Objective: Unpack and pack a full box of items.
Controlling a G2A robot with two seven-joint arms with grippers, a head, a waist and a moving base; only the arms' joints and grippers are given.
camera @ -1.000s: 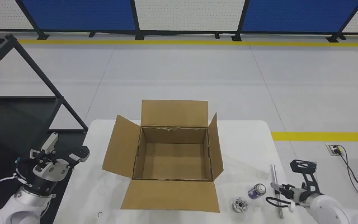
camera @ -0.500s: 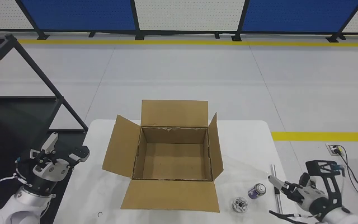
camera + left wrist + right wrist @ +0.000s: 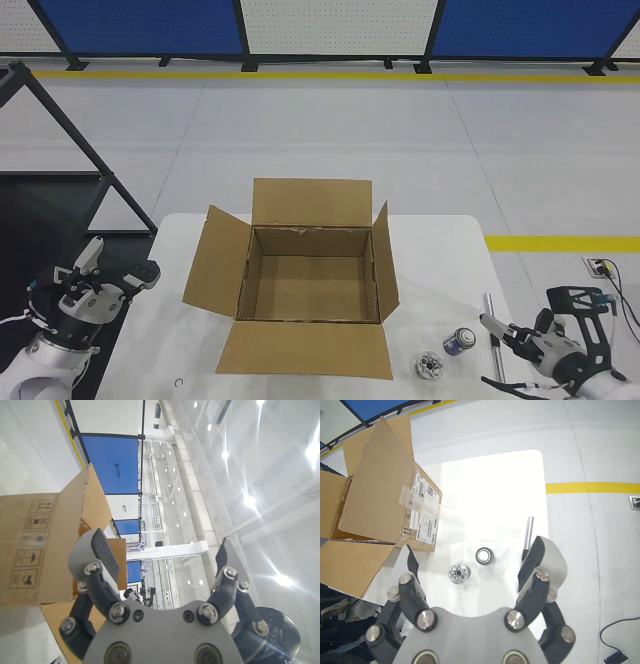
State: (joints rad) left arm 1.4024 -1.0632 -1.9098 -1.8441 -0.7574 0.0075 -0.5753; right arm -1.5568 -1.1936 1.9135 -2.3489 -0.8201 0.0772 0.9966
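At the counter's (image 3: pixel 490 487) near right corner, the right end effector (image 3: pixel 473 542) hangs released, fingers spread wide above three loose items. A toothed metal hub (image 3: pixel 458 573) sits nearest, a small round can (image 3: pixel 484 556) stands just beside it, and a thin metal rod (image 3: pixel 528 533) lies along the right edge. Off the near left edge, the left end effector (image 3: pixel 162 536) is also released, fingers apart and tilted upward. Farther back, mid-counter, the cardboard box (image 3: pixel 310 205) stands open with all four flaps folded outward and its bare floor showing.
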